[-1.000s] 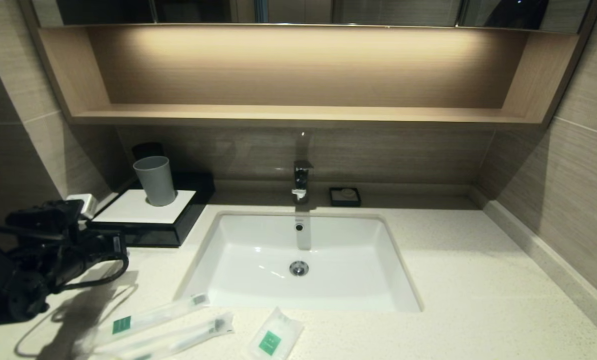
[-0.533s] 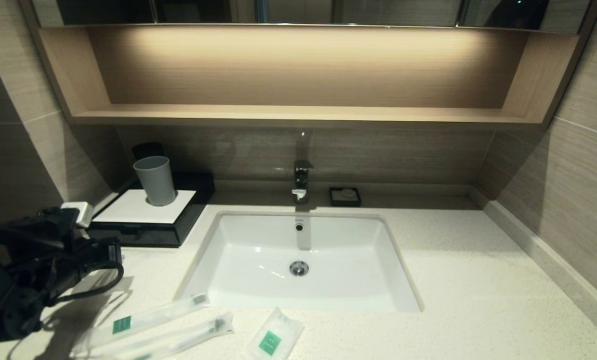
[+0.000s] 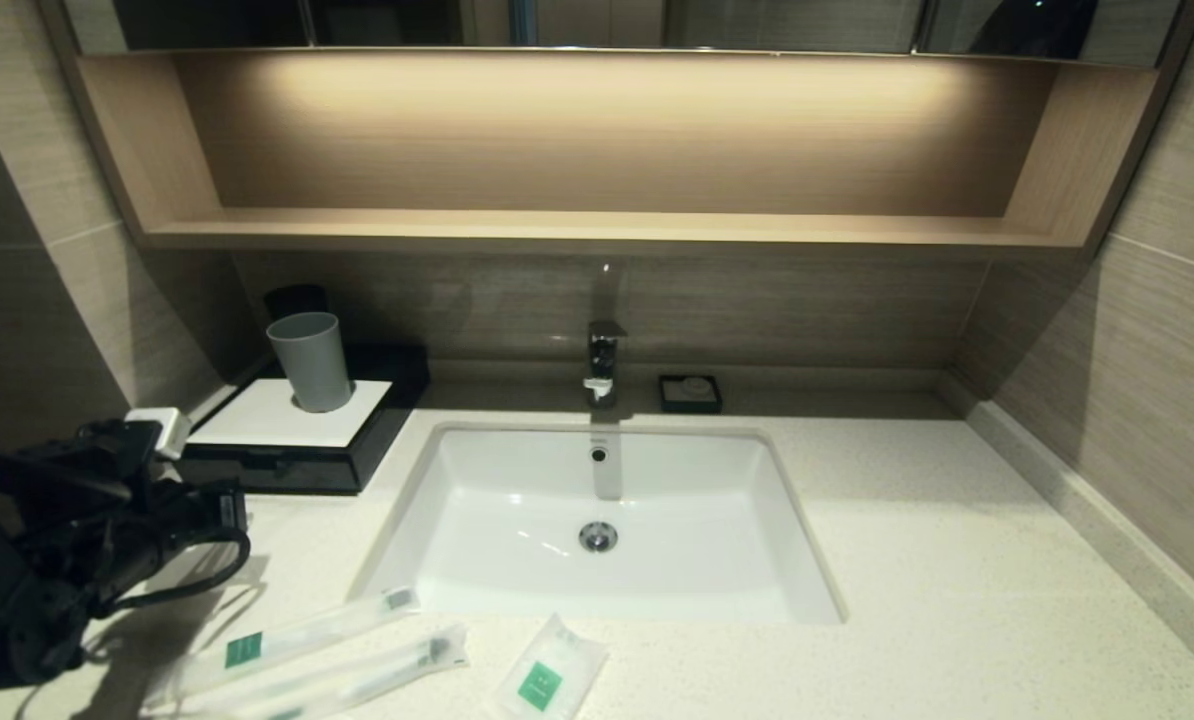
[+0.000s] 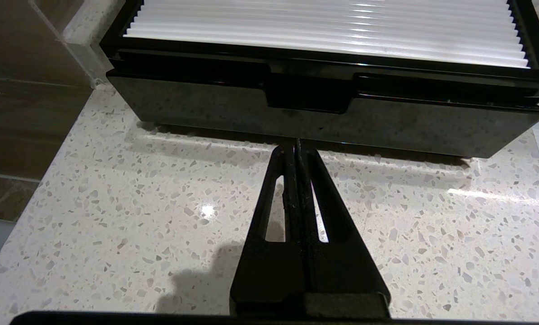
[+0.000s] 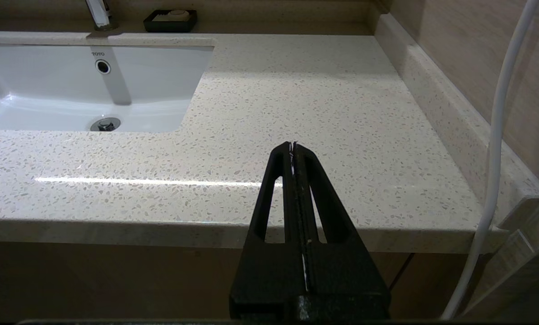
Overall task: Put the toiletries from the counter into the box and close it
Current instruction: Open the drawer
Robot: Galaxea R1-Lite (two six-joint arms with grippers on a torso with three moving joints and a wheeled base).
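The box (image 3: 297, 440) is low and black with a white top panel and stands at the counter's (image 3: 917, 580) back left. Its drawer front (image 4: 323, 117) looks pushed in. My left gripper (image 3: 240, 497) is shut and empty; in the left wrist view its tips (image 4: 298, 146) hover just in front of the drawer, below the middle notch (image 4: 305, 92). Two clear toothbrush packets (image 3: 297, 630) (image 3: 357, 672) and a white sachet (image 3: 547, 680) lie at the front edge. My right gripper (image 5: 293, 146) is shut and empty over the counter's front right edge (image 5: 387, 230).
A grey cup (image 3: 309, 360) stands on the box's top. The white sink (image 3: 597, 520) fills the middle, with a faucet (image 3: 602, 365) and a small black soap dish (image 3: 690, 393) behind it. A wooden shelf (image 3: 597, 230) hangs above. A white cable (image 5: 495, 149) hangs at the right.
My left arm has sunk a little and drawn slightly back to the left in front of the box. The toiletries, box and cup have not moved.
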